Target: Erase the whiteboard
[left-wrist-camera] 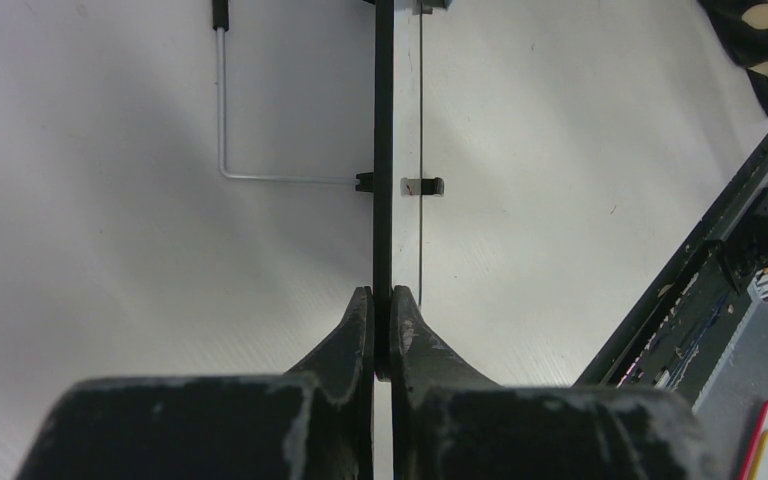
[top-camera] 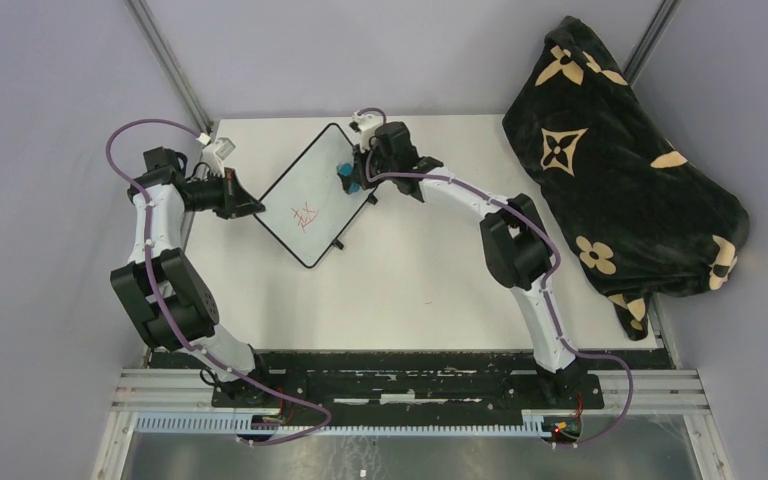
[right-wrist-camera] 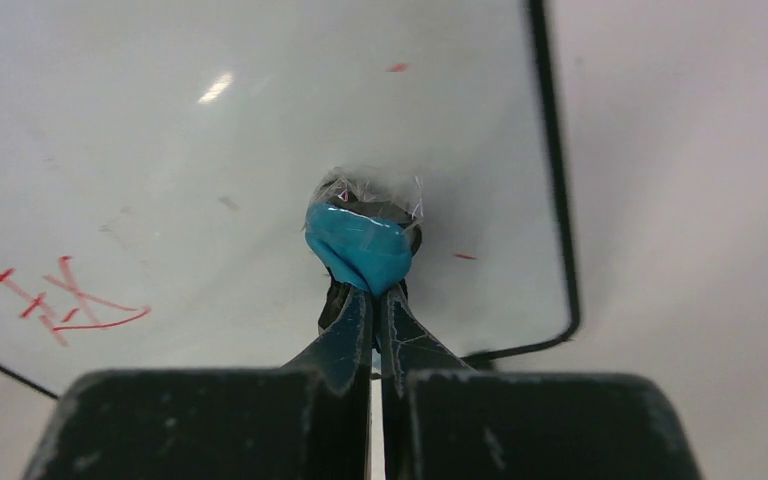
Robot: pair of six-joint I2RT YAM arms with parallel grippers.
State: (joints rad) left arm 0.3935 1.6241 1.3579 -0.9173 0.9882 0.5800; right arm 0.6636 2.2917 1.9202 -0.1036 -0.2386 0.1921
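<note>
Left gripper [left-wrist-camera: 382, 300]: clamped tight on the black frame edge of the whiteboard [top-camera: 310, 180]. Right gripper [right-wrist-camera: 375, 295]: pinched closed on a blue eraser [right-wrist-camera: 360, 245], over the board face just past its tips; red handwriting [right-wrist-camera: 60, 300] to its left. Black flower-patterned blanket [top-camera: 620, 170]: beyond, far to its right.

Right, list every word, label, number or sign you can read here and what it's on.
Nothing can be read for certain.
Red handwriting on the whiteboard: a scrawl, not legible.
Black blanket: tan flower and star motifs only, no letters.
</note>
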